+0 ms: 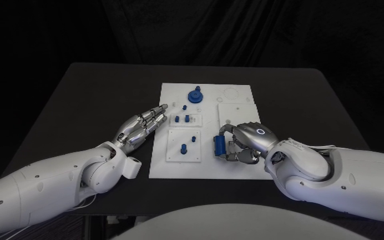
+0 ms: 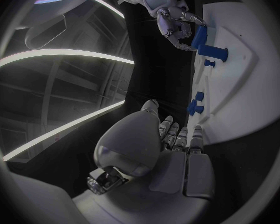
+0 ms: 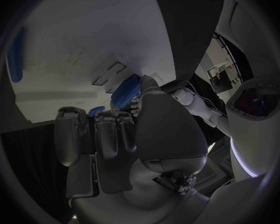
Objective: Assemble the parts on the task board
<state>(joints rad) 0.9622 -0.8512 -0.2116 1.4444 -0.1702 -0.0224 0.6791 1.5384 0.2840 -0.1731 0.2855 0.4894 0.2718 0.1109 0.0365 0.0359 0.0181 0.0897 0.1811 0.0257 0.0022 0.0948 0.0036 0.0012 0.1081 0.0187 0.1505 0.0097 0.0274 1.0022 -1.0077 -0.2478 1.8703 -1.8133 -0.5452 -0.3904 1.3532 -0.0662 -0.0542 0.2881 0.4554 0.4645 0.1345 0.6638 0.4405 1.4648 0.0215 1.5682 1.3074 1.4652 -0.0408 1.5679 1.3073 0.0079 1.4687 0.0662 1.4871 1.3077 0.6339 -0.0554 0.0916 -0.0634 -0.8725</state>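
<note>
Blue part (image 1: 218, 145) pinched in the right hand (image 1: 246, 142) over the task board (image 1: 240, 168)'s near edge — long axis running near-to-far; left hand (image 1: 142, 126) empty, fingers extended, off the board's left edge — farther.

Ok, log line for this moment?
right hand: grips blue part on task board | left hand: empty, fingers extended, at board's left edge | blue knob: standing far end
</note>
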